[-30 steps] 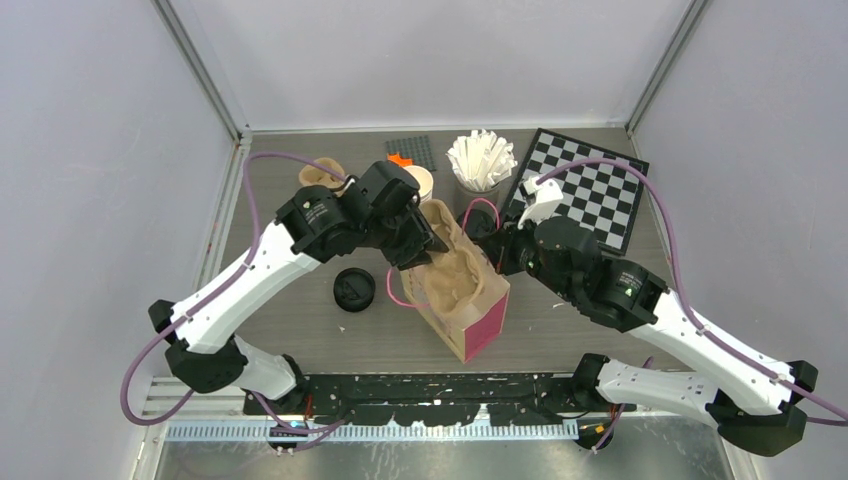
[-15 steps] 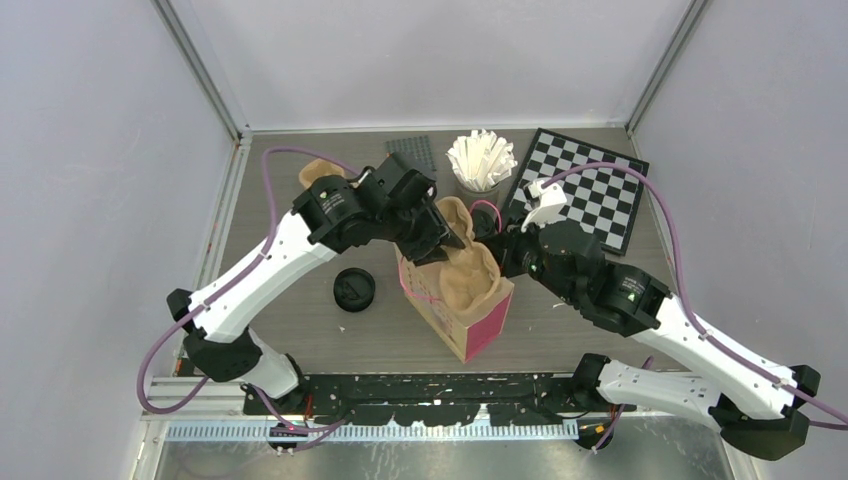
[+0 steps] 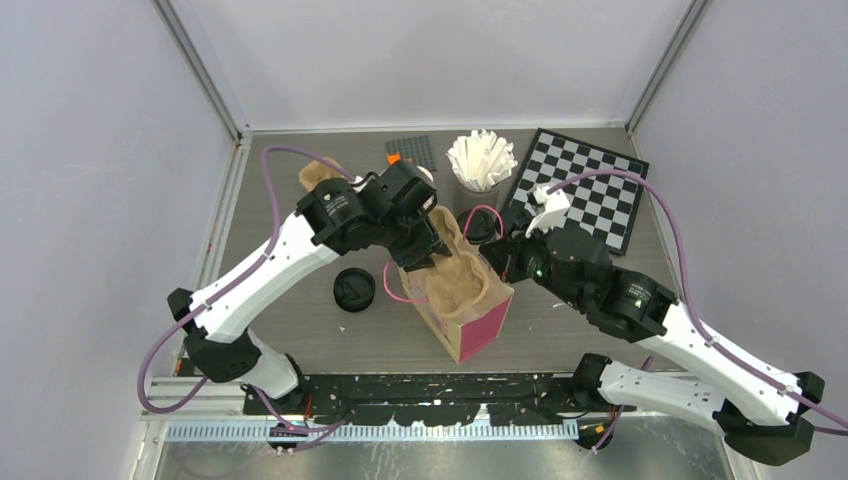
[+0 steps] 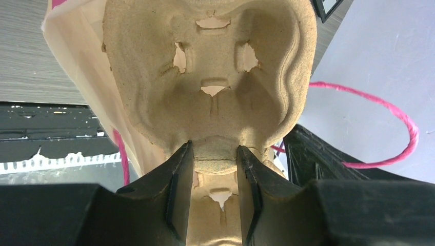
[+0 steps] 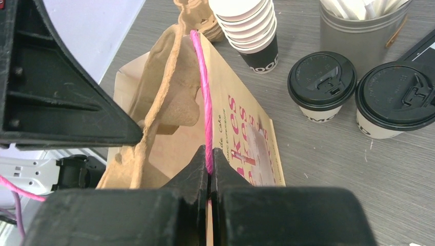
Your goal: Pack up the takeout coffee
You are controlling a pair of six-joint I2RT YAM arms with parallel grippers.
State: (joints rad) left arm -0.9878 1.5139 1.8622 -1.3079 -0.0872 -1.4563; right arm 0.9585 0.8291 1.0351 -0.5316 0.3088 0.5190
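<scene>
Two takeout coffees, cream cups with black lids (image 5: pixel 321 84) (image 5: pixel 397 100), stand on the table beside the bag in the right wrist view; in the top view the arms mostly hide them. A brown paper bag (image 3: pixel 470 315) with pink print stands upright at the table's middle. My left gripper (image 4: pixel 214 148) (image 3: pixel 430 252) is shut on the edge of a brown pulp cup carrier (image 4: pixel 205 77), which sits partly inside the bag's mouth (image 3: pixel 455 280). My right gripper (image 5: pixel 209 154) (image 3: pixel 497 262) is shut on the bag's pink cord handle (image 5: pixel 204 92).
A stack of lidless cups (image 5: pixel 250 25) and a straw holder (image 3: pixel 480 160) stand behind the bag. A checkerboard (image 3: pixel 590 185) lies back right, a dark mat (image 3: pixel 412 152) at the back. A black lid (image 3: pixel 354 289) sits left of the bag, another pulp carrier (image 3: pixel 318 175) back left.
My left arm has kept the carrier at the bag's mouth, barely moving. The right gripper has kept its hold on the handle, shifting slightly.
</scene>
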